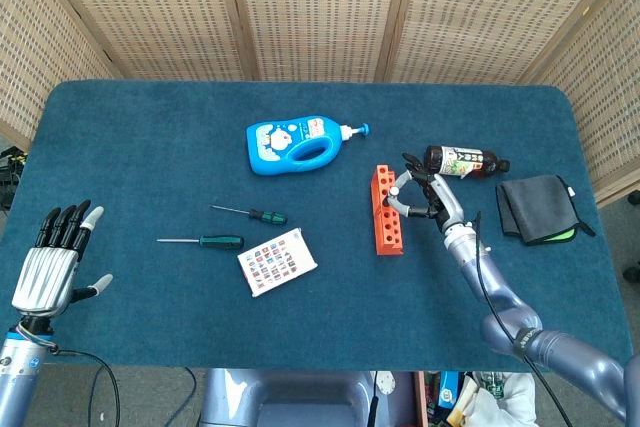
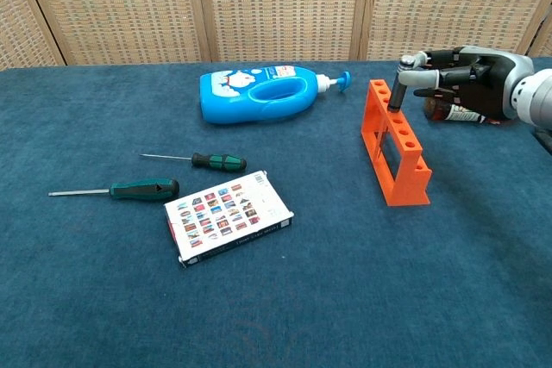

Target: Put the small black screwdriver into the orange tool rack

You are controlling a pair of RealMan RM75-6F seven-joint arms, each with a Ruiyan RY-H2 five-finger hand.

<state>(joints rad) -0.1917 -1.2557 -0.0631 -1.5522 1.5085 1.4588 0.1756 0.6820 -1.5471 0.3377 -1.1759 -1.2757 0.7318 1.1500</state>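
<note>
Head view: left hand (image 1: 50,265) raised off the table's near left corner, fingers spread, holding nothing; only this view shows it. Right hand (image 1: 425,197) beside the orange rack (image 1: 386,211), pinching the small black screwdriver (image 1: 397,190).

Chest view: screwdriver (image 2: 396,92) upright, shaft already down through a middle hole of the rack (image 2: 395,141), handle's lower end at the hole. Rack is boxy plastic with a row of round holes. Right hand (image 2: 459,82) metal and black. Blue felt-like table (image 2: 345,282)
</note>
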